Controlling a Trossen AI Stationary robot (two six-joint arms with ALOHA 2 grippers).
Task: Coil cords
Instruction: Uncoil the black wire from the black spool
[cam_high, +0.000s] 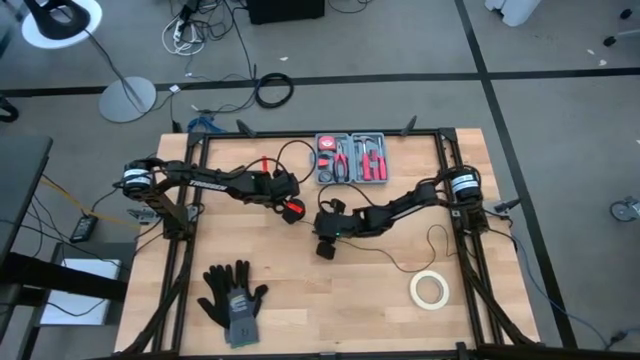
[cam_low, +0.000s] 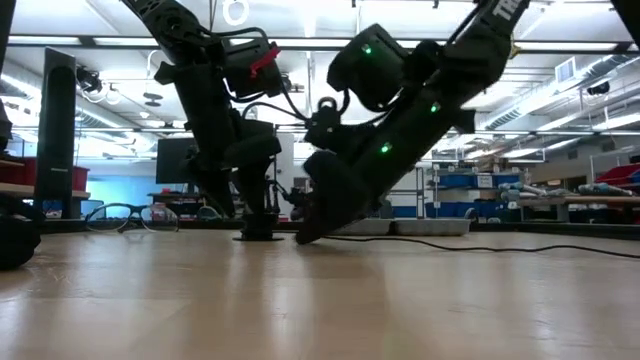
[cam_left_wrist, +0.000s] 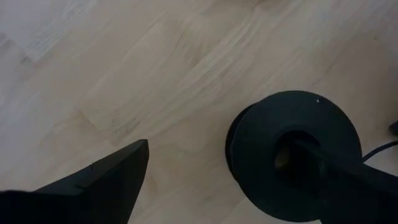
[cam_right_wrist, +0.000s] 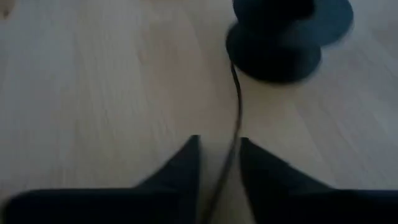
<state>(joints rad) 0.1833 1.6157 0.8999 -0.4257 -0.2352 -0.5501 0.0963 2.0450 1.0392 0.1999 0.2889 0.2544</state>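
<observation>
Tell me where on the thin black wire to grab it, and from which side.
Grip the thin black wire on the straight run just short of the spool, coming from above. There it lies flat on the table, lined up between the right end effector fingers.

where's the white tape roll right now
In the high view the white tape roll lies flat on the table's right front part, just past the thin black cord's loop and well in front of the right pincer.

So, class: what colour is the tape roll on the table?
White, seen best in the high view: tape roll.
</observation>
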